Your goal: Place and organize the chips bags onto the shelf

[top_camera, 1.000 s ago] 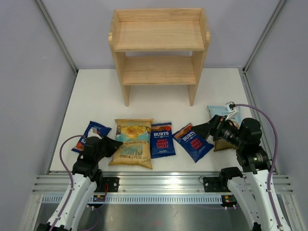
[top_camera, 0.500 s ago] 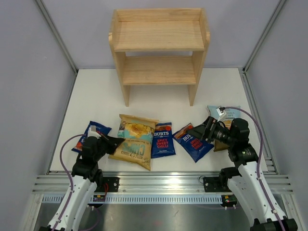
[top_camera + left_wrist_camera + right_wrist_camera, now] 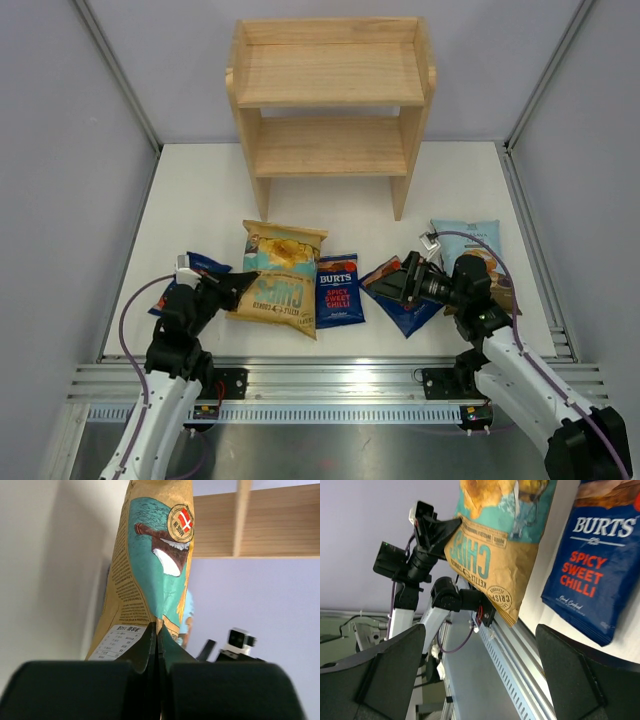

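Five bags (image 3: 339,290) overhead; left wrist: left tool (image 3: 157,632) pinching tan bag (image 3: 150,565).

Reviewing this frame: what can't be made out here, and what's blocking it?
Top view: leftmost dark-blue bag, mostly under the left arm; label unreadable.
Top view: pale-blue bag, lower part behind the right arm.
Top view: right Burts bag, partly under the right gripper.
Left wrist view: tan-and-teal bag, pinched in the left gripper, hides the bags behind it.
Right wrist view: middle Burts bag, cut by the frame edge.
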`<state>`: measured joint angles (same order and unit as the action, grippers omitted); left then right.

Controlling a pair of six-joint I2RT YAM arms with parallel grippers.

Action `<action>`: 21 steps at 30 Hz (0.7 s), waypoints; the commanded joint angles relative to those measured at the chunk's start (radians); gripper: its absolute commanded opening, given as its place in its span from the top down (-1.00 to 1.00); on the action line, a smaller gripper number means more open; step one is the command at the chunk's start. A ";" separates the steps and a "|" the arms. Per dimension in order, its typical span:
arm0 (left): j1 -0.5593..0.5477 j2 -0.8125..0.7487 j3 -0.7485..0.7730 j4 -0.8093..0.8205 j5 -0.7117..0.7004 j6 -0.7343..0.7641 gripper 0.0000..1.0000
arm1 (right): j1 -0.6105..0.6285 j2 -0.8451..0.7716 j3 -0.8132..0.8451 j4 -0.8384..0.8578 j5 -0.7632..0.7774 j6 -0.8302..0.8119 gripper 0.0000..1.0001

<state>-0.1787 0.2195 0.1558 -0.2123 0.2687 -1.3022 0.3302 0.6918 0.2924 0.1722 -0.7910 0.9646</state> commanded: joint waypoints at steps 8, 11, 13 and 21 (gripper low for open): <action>-0.004 0.024 0.129 0.321 0.035 -0.199 1.00 | 0.245 0.156 -0.047 0.452 0.228 0.080 -0.99; -0.005 0.055 0.151 0.393 0.041 -0.253 1.00 | 0.352 0.210 -0.019 0.503 0.297 0.054 -0.99; -0.013 0.067 0.169 0.427 0.035 -0.285 1.00 | 0.420 0.241 -0.012 0.571 0.331 0.048 -0.99; -0.088 0.113 0.197 0.511 -0.035 -0.341 1.00 | 0.589 0.413 0.066 0.859 0.469 0.013 -0.99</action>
<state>-0.2424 0.3275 0.2955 0.1341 0.2649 -1.5845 0.8768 1.0786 0.2745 0.8242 -0.4133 1.0252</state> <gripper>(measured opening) 0.005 0.993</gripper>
